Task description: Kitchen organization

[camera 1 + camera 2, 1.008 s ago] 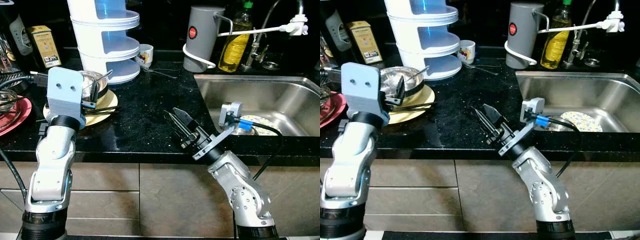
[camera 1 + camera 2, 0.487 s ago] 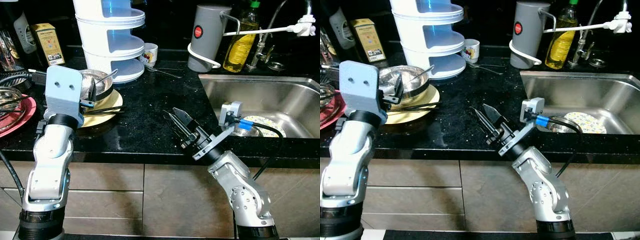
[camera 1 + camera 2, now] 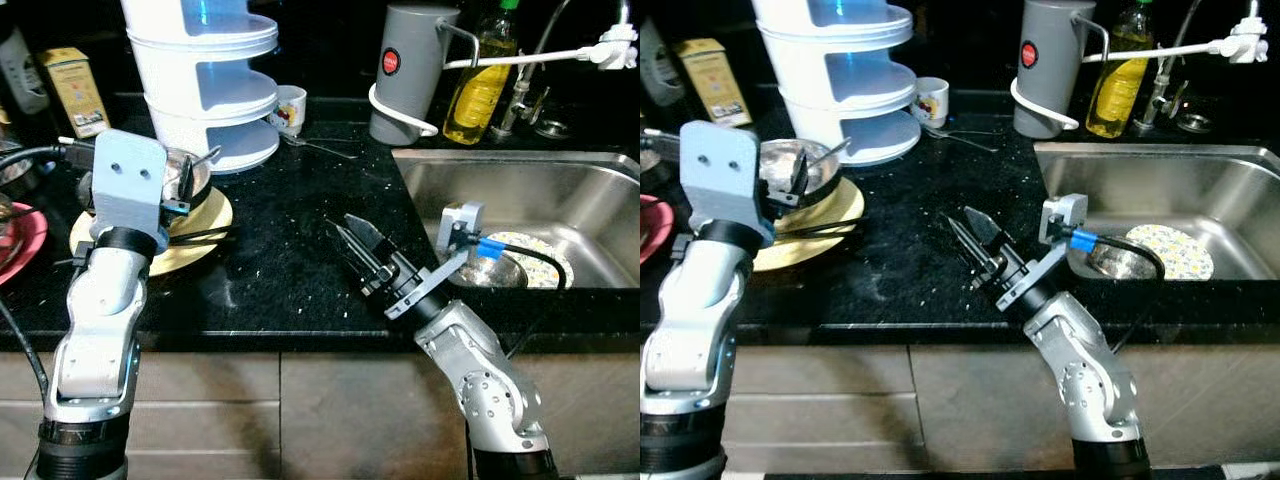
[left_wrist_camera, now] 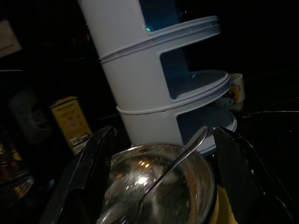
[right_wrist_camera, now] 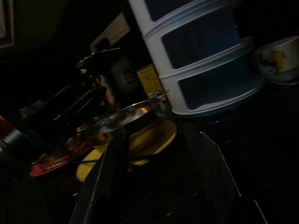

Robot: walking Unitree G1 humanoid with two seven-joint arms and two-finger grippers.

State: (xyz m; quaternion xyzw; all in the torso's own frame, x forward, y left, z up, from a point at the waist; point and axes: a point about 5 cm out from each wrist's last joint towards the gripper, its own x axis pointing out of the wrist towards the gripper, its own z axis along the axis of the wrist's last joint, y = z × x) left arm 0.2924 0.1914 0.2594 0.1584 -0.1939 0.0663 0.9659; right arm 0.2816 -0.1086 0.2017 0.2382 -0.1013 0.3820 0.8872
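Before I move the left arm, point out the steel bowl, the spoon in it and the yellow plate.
steel bowl (image 4: pixel 187 186), left wrist view, inner wall.
spoon (image 4: pixel 180 161), left wrist view, handle.
yellow plate (image 3: pixel 205 215), left eye view, right rim.

On the worktop (image 3: pixel 280 230), a steel bowl (image 3: pixel 190 175) holding a spoon (image 4: pixel 173 165) sat on a plate (image 3: pixel 205 215), before the tiered rack (image 3: pixel 205 80). A cup (image 3: pixel 290 108) stood right of the rack; the sink (image 3: pixel 560 200) lay farther right.

Home kitchen: black counter (image 3: pixel 290 250), steel sink (image 3: pixel 560 195), dishes.
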